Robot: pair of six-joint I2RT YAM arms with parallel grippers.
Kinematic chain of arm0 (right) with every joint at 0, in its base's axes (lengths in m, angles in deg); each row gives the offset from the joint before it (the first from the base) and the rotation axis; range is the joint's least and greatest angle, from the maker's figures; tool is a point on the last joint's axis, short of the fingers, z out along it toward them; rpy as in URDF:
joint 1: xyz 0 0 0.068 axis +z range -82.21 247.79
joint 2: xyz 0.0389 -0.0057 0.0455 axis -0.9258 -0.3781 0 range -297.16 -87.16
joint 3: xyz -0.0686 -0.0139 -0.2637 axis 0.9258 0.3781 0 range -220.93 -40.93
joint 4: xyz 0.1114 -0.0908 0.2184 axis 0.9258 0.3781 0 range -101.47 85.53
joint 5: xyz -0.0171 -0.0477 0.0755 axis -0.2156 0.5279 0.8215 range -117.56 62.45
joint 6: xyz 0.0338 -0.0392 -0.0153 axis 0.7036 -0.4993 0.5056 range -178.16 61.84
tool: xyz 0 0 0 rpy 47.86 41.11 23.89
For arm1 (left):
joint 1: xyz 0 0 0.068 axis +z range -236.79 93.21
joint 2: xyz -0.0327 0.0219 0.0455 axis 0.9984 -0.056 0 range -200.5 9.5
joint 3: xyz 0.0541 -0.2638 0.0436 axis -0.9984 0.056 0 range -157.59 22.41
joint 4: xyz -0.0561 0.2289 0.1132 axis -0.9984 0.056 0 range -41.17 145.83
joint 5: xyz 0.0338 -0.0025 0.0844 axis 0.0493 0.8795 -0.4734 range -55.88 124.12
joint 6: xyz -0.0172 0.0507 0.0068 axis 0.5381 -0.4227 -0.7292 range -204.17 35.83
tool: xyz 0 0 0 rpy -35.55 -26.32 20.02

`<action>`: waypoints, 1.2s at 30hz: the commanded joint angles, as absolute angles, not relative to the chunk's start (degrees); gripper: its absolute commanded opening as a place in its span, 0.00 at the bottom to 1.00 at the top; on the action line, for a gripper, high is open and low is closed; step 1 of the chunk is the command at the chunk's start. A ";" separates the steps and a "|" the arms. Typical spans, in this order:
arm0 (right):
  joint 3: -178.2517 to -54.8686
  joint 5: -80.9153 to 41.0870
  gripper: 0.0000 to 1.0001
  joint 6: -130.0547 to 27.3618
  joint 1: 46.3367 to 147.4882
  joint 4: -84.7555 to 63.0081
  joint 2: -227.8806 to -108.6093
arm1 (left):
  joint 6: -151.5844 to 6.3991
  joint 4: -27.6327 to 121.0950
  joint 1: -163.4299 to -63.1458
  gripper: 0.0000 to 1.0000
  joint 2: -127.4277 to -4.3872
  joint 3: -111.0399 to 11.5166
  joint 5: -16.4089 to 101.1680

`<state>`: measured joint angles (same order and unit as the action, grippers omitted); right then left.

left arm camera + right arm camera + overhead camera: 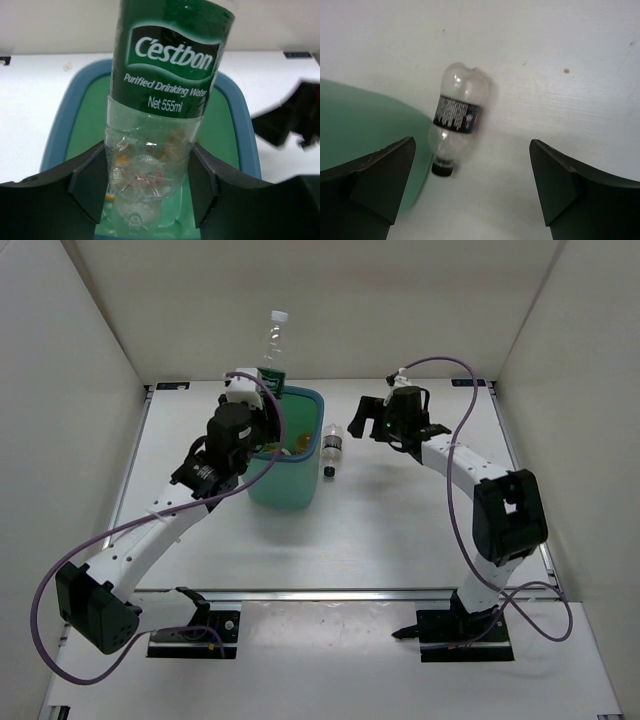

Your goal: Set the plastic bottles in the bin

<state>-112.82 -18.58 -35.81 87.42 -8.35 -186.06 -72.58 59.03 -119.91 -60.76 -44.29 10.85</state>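
Note:
My left gripper (147,187) is opening around a clear bottle with a green label (172,60), its lower body still between the fingers above the teal-blue bin (235,100); in the top view the green-label bottle (273,345) stands upright over the bin's (300,490) far left rim. Orange-coloured things show inside the bin through the clear plastic. A clear bottle with a dark label and black cap (456,117) lies on the table just right of the bin, also in the top view (331,449). My right gripper (470,185) (362,423) is open and empty above it, right of the bin.
The bin's green side (365,130) fills the left of the right wrist view. White walls enclose the table on three sides. The arm bases sit on a rail at the near edge (330,592).

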 commanded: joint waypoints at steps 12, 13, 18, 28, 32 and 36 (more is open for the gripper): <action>-139.60 -21.92 0.94 -32.76 89.67 -6.04 -209.49 | -73.10 71.95 -122.29 0.99 -56.87 -50.71 11.01; -141.19 -22.54 0.94 -33.11 90.37 -4.45 -211.25 | -72.66 72.99 -122.30 0.99 -55.29 -50.54 11.35; -142.89 -25.18 0.95 -33.64 92.48 -2.68 -214.95 | -69.85 79.67 -121.69 0.99 -47.11 -48.35 12.58; -142.53 -31.76 0.74 -32.32 95.56 1.18 -219.44 | -64.84 91.02 -118.35 0.98 -34.28 -42.72 9.68; -142.26 -32.83 0.53 -31.80 95.74 3.20 -219.18 | -64.05 92.69 -117.55 0.98 -32.34 -42.10 8.37; -139.54 -35.11 0.34 -34.07 95.73 3.82 -212.87 | -63.78 92.69 -117.81 0.99 -31.02 -42.02 8.72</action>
<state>-141.13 -31.17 -32.51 95.86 0.72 -218.16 -64.86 91.31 -117.90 -32.89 -42.15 9.45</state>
